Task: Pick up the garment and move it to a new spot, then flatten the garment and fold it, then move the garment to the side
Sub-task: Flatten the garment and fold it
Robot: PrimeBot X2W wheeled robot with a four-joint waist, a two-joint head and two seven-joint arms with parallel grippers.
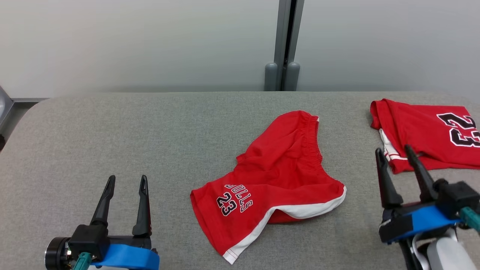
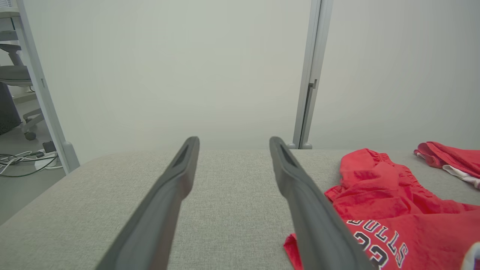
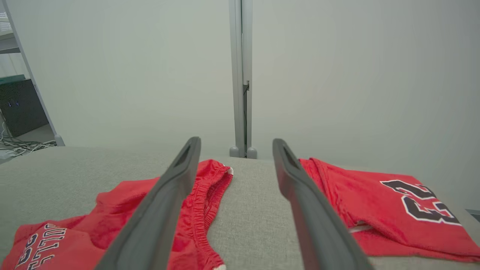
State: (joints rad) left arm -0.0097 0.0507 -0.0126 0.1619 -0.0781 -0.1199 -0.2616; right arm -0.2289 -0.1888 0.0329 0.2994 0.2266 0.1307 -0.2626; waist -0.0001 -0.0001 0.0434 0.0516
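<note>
Garment (image 1: pixel 277 176), red shorts crumpled mid surface (image 1: pixel 150 131), looks light, soft and floppy; best pinched at the elastic waistband, its 1 o'clock edge. Jaws wide, empty: left gripper (image 1: pixel 127 179) at 8 o'clock, right gripper (image 1: pixel 394 150) at 3.

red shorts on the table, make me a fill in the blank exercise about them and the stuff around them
1. The number printed on the red shorts is ____.
2. The shorts' side is trimmed in ____.
3. In the head view, the folded red jersey lies to the ____ of the shorts.
4. The left tool and the right tool both stand ____, holding nothing.
Missing words: 23; white; right; open.
</note>
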